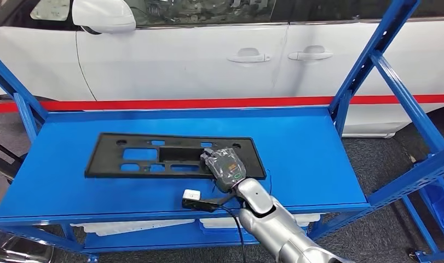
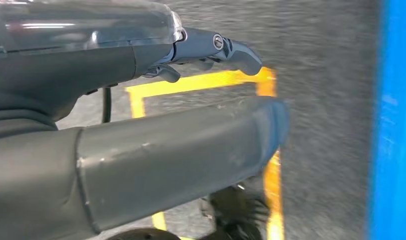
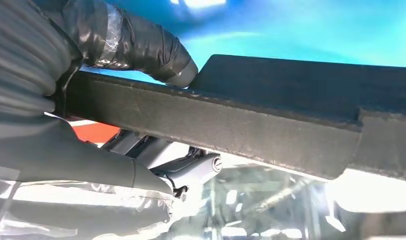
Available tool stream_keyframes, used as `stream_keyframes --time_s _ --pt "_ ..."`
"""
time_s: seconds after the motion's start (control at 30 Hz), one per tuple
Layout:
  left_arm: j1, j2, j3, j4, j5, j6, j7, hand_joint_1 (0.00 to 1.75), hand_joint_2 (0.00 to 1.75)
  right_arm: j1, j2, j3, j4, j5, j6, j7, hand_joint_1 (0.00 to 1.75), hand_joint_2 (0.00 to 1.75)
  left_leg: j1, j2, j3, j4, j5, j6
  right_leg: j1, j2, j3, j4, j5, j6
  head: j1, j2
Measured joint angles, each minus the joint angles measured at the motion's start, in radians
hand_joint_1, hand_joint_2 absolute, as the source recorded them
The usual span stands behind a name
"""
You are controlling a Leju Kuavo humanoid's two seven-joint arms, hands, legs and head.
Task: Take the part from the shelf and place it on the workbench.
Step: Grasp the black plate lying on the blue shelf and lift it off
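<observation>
The part point(image 1: 154, 156) is a flat black plastic plate with several cut-outs, held just above the blue shelf point(image 1: 296, 148). My right hand point(image 1: 226, 169), wrapped in clear film, sits on the plate's near right edge. In the right wrist view the taped thumb point(image 3: 140, 45) lies on one face of the black edge point(image 3: 291, 85) and the fingers point(image 3: 190, 170) curl under the other face, so the hand grips the plate. My left hand point(image 2: 140, 115) hangs over the floor, its thumb and fingers apart and holding nothing.
A white car point(image 1: 208, 55) stands close behind the shelf. Slanted blue uprights point(image 1: 367, 60) frame the shelf on both sides. White items lie on the lower shelf point(image 1: 132, 226). Yellow tape point(image 2: 200, 82) marks the grey floor beside a blue post point(image 2: 393, 125).
</observation>
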Motion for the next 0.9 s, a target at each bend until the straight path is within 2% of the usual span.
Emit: stream_keyframes --time_s 0.03,0.1,0.13,0.17,0.2,0.27,0.3,0.33,0.4,0.43,0.5,0.53,0.6,0.63,0.67,0.7,0.77,0.8,0.83,0.9 --pt "-0.001 0.0 0.008 0.0 0.005 0.009 0.041 0.0 0.0 0.014 -0.014 -0.019 -0.058 -0.102 0.021 -0.06 1.71 1.75 0.0 0.001 -0.003 0.0 0.002 0.005 -0.002 -0.001 -0.025 0.056 -0.034 0.005 0.0 0.0" --pt "0.001 -0.001 0.026 0.0 0.013 0.022 0.107 0.0 0.0 0.049 -0.045 -0.059 -0.188 -0.278 0.073 -0.144 1.71 1.75 -0.003 0.001 -0.01 0.001 0.004 0.01 -0.006 -0.003 -0.094 0.2 -0.106 0.013 0.0 0.0" --pt "0.003 -0.001 0.033 0.0 0.014 0.026 0.126 0.0 0.0 0.066 -0.06 -0.079 -0.25 -0.332 0.094 -0.162 1.71 1.75 -0.004 0.001 -0.013 0.001 0.005 0.012 -0.006 -0.003 -0.119 0.249 -0.12 0.014 0.0 0.0" --pt "0.005 -0.001 0.04 0.0 0.016 0.028 0.135 0.0 0.0 0.08 -0.072 -0.098 -0.301 -0.359 0.108 -0.167 1.71 1.75 -0.005 0.0 -0.014 0.001 0.005 0.012 -0.006 -0.003 -0.125 0.261 -0.113 0.012 0.0 0.0" --pt "0.006 -0.001 0.045 0.0 0.017 0.029 0.139 0.0 0.0 0.089 -0.082 -0.113 -0.341 -0.37 0.116 -0.168 1.71 1.75 -0.006 -0.001 -0.014 0.001 0.005 0.012 -0.005 -0.003 -0.111 0.231 -0.087 0.009 0.0 0.0" --pt "0.005 -0.003 0.052 0.0 0.019 0.029 0.143 0.0 0.0 0.099 -0.097 -0.135 -0.406 -0.375 0.123 -0.169 1.71 1.75 -0.007 -0.002 -0.012 0.001 0.005 0.011 0.001 -0.003 -0.043 0.084 -0.011 -0.01 0.0 0.0" --pt "0.003 -0.005 0.054 0.0 0.02 0.029 0.144 0.0 0.0 0.103 -0.101 -0.141 -0.432 -0.382 0.124 -0.178 1.71 1.75 -0.009 -0.002 -0.014 0.001 0.005 0.009 0.005 -0.004 -0.013 0.017 0.016 -0.02 0.0 0.0" --pt "0.001 -0.007 0.057 0.001 0.024 0.027 0.146 0.0 0.0 0.108 -0.105 -0.147 -0.456 -0.403 0.126 -0.197 1.71 1.75 -0.009 -0.002 -0.016 0.001 0.005 0.005 0.009 -0.006 0.005 -0.027 0.03 -0.028 0.0 0.0" --pt "-0.001 -0.009 0.069 0.001 0.038 0.019 0.152 0.0 0.0 0.126 -0.117 -0.163 -0.517 -0.511 0.152 -0.267 1.71 1.75 -0.01 -0.002 -0.019 0.0 0.006 -0.005 0.013 -0.009 0.01 -0.047 0.033 -0.034 0.0 0.0" --pt "-0.001 -0.01 0.076 0.001 0.047 0.015 0.157 0.0 0.0 0.137 -0.125 -0.176 -0.562 -0.595 0.183 -0.304 1.71 1.75 -0.01 -0.001 -0.021 0.0 0.004 -0.009 0.009 -0.011 0.011 -0.052 0.036 -0.034 0.0 0.0" --pt "0.001 -0.011 0.09 0.001 0.06 0.01 0.168 0.0 0.0 0.148 -0.144 -0.217 -0.68 -0.786 0.286 -0.341 1.71 1.75 -0.011 -0.001 -0.036 0.033 -0.023 -0.017 0.001 -0.013 0.014 -0.064 0.041 -0.036 0.0 0.0" --pt "0.002 -0.012 0.096 0.002 0.064 0.009 0.173 0.0 0.0 0.149 -0.152 -0.243 -0.741 -0.878 0.353 -0.338 1.71 1.75 -0.011 0.0 -0.057 0.081 -0.053 -0.019 -0.003 -0.015 0.015 -0.067 0.043 -0.037 0.0 0.0" --pt "0.002 -0.015 0.108 0.002 0.07 0.01 0.183 0.0 0.0 0.148 -0.166 -0.301 -0.851 -1.064 0.512 -0.308 1.71 1.75 -0.01 0.0 -0.118 0.222 -0.124 -0.025 -0.001 -0.018 0.014 -0.063 0.042 -0.041 0.0 0.0" --pt "0.003 -0.016 0.114 0.002 0.074 0.011 0.188 0.0 0.0 0.147 -0.174 -0.328 -0.898 -1.154 0.595 -0.284 1.71 1.75 -0.009 0.0 -0.145 0.281 -0.144 -0.027 0.0 -0.019 0.014 -0.06 0.041 -0.042 0.0 0.0" --pt "0.003 -0.018 0.12 0.002 0.077 0.013 0.194 0.0 0.0 0.145 -0.181 -0.349 -0.938 -1.236 0.675 -0.258 1.71 1.75 -0.009 0.0 -0.156 0.307 -0.145 -0.029 0.0 -0.019 0.013 -0.058 0.04 -0.042 0.0 0.0" --pt "0.003 -0.021 0.124 0.002 0.08 0.015 0.198 0.0 0.0 0.143 -0.19 -0.364 -0.973 -1.305 0.748 -0.233 1.71 1.75 -0.009 0.001 -0.147 0.291 -0.125 -0.03 0.0 -0.017 0.014 -0.056 0.039 -0.041 0.0 0.0" --pt "0.001 -0.026 0.132 0.003 0.082 0.021 0.201 0.0 0.0 0.137 -0.209 -0.376 -1.026 -1.393 0.856 -0.195 1.71 1.75 -0.009 0.001 -0.082 0.157 -0.052 -0.026 -0.001 -0.014 0.016 -0.052 0.036 -0.036 0.0 0.0" --pt "-0.001 -0.029 0.135 0.003 0.083 0.023 0.201 0.0 0.0 0.136 -0.219 -0.377 -1.045 -1.414 0.889 -0.185 1.71 1.75 -0.01 0.001 -0.046 0.085 -0.025 -0.023 0.001 -0.013 0.015 -0.049 0.035 -0.033 0.0 0.0" --pt "-0.003 -0.032 0.138 0.003 0.084 0.024 0.2 0.0 0.0 0.136 -0.228 -0.378 -1.061 -1.423 0.911 -0.179 1.71 1.75 -0.011 0.0 -0.023 0.037 -0.01 -0.019 0.003 -0.012 0.014 -0.047 0.035 -0.028 0.0 0.0" --pt "-0.005 -0.037 0.146 0.003 0.087 0.026 0.198 0.0 0.0 0.143 -0.246 -0.378 -1.082 -1.42 0.943 -0.185 1.71 1.75 -0.015 -0.003 -0.013 0.01 -0.005 -0.01 0.007 -0.011 0.009 -0.045 0.038 -0.019 0.0 0.0"
